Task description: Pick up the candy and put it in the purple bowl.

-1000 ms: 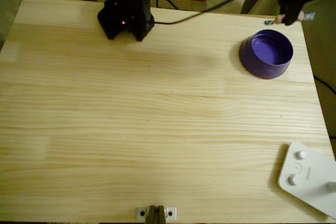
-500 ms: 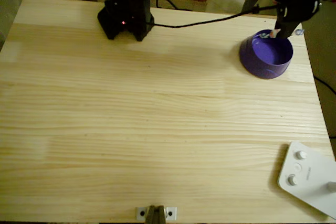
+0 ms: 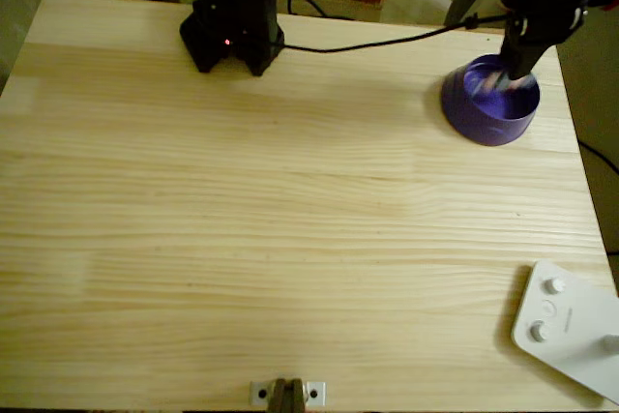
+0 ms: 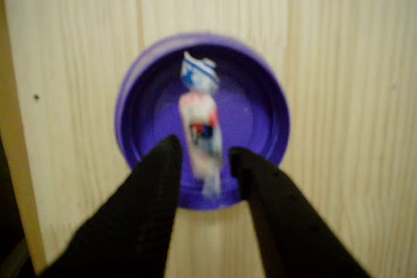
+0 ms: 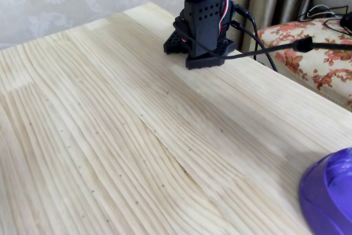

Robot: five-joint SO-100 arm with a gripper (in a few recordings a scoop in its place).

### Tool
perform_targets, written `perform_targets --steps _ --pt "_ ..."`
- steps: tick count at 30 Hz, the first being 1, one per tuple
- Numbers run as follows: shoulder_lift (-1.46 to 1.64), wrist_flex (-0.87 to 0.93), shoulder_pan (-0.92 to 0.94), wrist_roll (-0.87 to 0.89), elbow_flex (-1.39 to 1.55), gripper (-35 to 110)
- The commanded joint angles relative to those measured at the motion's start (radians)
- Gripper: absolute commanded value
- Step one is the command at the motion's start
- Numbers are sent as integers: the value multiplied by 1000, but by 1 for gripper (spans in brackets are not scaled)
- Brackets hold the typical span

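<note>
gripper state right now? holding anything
Gripper: open above the purple bowl; the blurred candy sits in the gap between the fingers, and it cannot be told whether they touch it.

The arm's black base stands well apart from what looks like the purple bowl.

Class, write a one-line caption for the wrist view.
Blurred candy between open gripper fingers, above the purple bowl.

Readable text: none in any view.
Candy wrapper: red and dark marks, too blurred to read.
White device at the table's corner: knobs unlabelled.
</note>
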Motion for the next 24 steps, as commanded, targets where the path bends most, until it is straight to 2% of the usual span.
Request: perform_targets --steps 1,3,18,21,24 --pt "43 20 -9 -8 -83 18" --pt "44 21 -8 -8 -78 27" --pt "141 32 9 -8 -18 28" --pt "175 34 20 -8 2 13" --pt "219 34 31 -5 14 5"
